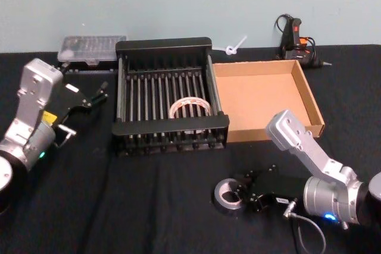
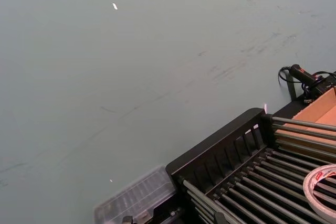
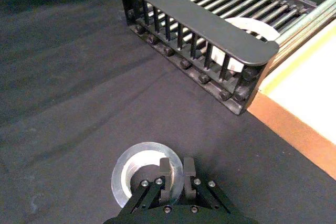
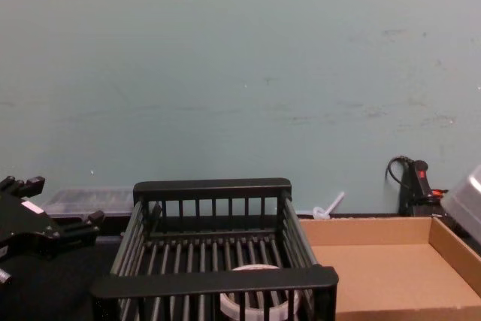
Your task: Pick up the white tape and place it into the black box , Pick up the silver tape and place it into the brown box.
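Pale teal wall (image 4: 240, 73) (scuffed) behind black-draped table (image 1: 149, 206)

Black box (image 1: 171, 129): matt plastic slats. Brown box (image 1: 309, 96): plain cardboard. Silver tape (image 3: 129, 169): glossy. Tablecloth (image 1: 149, 206): matt black fabric.

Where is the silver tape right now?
The silver tape lies on the black cloth in front of the brown box, toward the robot's right. The right gripper is closed over its rim.

Evenly lit from overhead, fairly bright, with soft short shadows under the black slatted plastic crate (image 1: 171, 96). Pale glare across the shallow brown cardboard tray (image 3: 310, 87) in the right wrist view. Slightly soft focus on the clear plastic case (image 2: 135, 200) in the left wrist view.
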